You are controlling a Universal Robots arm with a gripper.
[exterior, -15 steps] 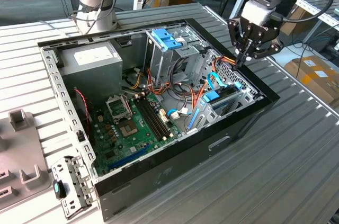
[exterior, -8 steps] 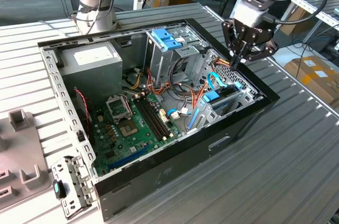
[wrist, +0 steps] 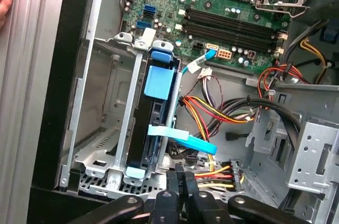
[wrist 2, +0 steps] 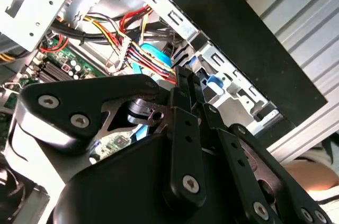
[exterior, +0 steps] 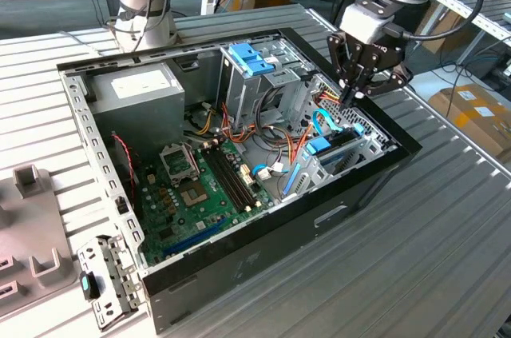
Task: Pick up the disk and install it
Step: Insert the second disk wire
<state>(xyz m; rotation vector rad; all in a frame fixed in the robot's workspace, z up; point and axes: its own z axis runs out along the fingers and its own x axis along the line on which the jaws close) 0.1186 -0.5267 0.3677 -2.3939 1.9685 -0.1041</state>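
Closest to the lens in both wrist views is the black gripper [wrist: 180, 179], fingers nearly closed, tips hanging right over the drive cage [wrist: 95, 128]. Looks like the grabbing part is over: the disk [wrist: 159, 83] with its light-blue carrier sits on edge down in a slot of that cage, at the corner of the open PC case [exterior: 375, 186] on the exterior view's right. I can't tell if it's fully seated or latched. A flat blue ribbon cable [wrist: 183, 138] crosses just beside it, and I can't see whether any plug from the red-yellow wire bundle [wrist: 212, 110] is in. Beyond that there's the green motherboard [exterior: 204, 186] and a grey power supply [exterior: 136, 94].
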